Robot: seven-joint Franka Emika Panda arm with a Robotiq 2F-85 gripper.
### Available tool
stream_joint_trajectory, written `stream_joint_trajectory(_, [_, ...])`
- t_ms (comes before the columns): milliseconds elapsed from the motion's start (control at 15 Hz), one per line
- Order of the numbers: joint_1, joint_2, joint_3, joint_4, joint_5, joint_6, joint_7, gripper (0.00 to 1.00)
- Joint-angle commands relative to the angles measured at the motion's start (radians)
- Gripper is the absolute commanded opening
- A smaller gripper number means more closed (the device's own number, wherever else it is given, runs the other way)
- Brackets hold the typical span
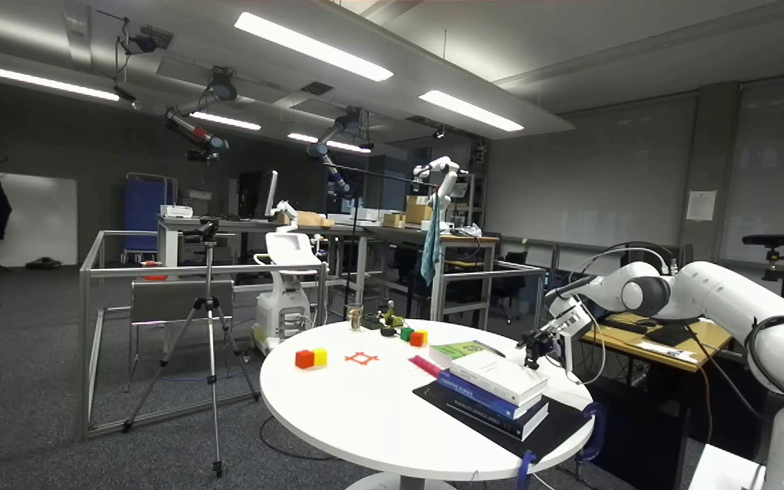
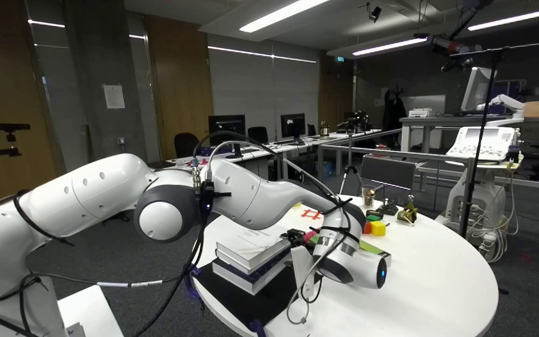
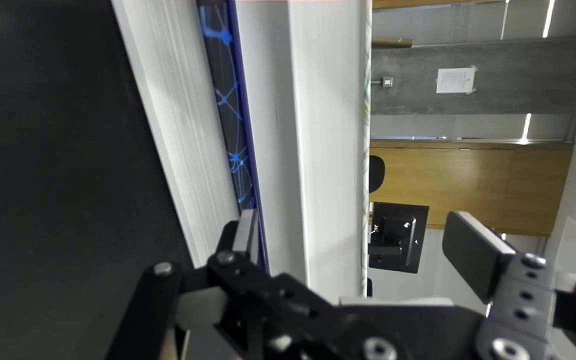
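My gripper (image 3: 360,240) stands open beside a stack of books, seen sideways in the wrist view. The white top book (image 3: 332,150) lies between its spread fingers, though I cannot tell whether either finger touches. One finger pad (image 3: 244,235) is level with the blue book (image 1: 477,395) under it; the other finger pad (image 3: 475,255) is past the white cover, above the stack. At the bottom lies a dark blue book (image 1: 487,416) on a black mat (image 3: 43,175). In both exterior views the gripper (image 1: 535,348) is at the stack's side, partly hidden by the arm in an exterior view (image 2: 293,237).
A green book (image 1: 461,350) and a pink strip (image 1: 425,366) lie behind the stack. Red (image 1: 304,359) and yellow (image 1: 320,356) cubes, a red outline shape (image 1: 362,358) and a glass (image 1: 354,316) stand on the round table (image 1: 365,422). Blue clamps (image 1: 595,432) grip its edge.
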Motion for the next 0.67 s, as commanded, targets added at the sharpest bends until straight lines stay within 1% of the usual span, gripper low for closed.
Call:
stream_joint_trajectory(0, [0.0,0.0,0.0,0.0,0.0,0.0,0.0,1.0])
stream_joint_trajectory(133, [0.0,0.0,0.0,0.0,0.0,0.0,0.0,1.0])
stream_joint_trajectory(600, [-0.021,0.016,0.034,0.015,0.051,-0.034,0.009,1.0])
